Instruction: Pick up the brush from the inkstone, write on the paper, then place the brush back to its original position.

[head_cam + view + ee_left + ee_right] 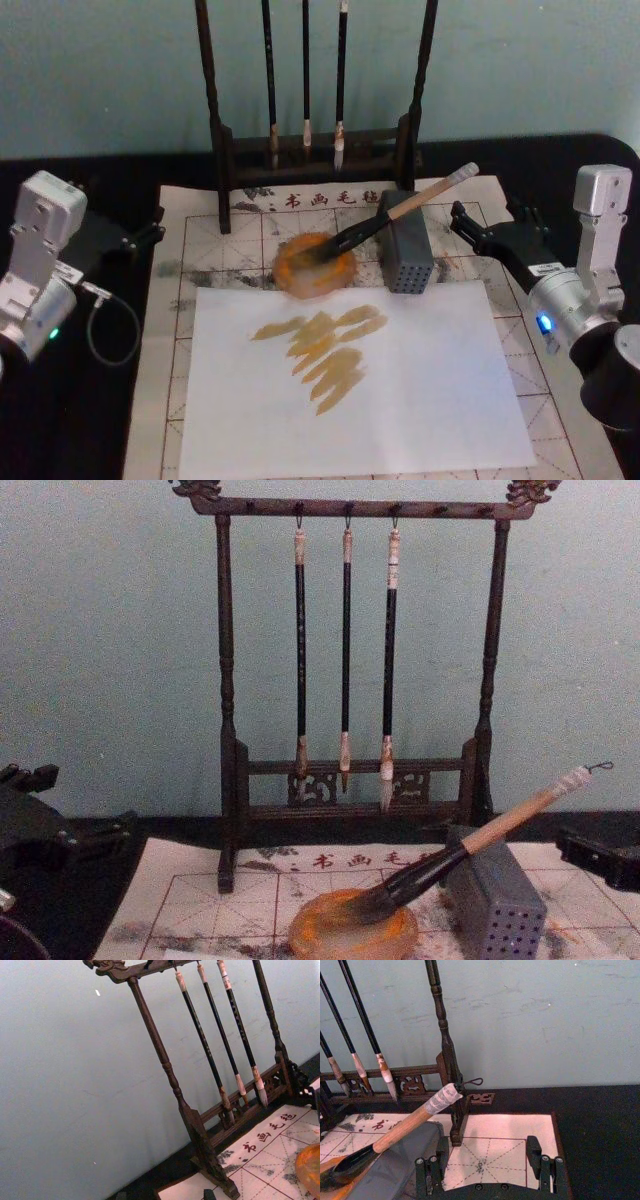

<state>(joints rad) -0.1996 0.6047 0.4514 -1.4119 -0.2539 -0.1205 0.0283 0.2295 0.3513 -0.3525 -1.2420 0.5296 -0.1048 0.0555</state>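
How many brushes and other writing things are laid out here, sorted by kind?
Thick brush, tip in the inkstone, handle on the grey block: 1
Thin hanging brushes: 3
Brush stand: 1
Inkstone: 1
Grey perforated block: 1
Red-grid paper: 1
White sheet with brown strokes: 1
Total: 9

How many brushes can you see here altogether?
4. Three thin brushes hang side by side on the wooden rack; the thick brush rests tip-down in the inkstone, leaning on the grey block.
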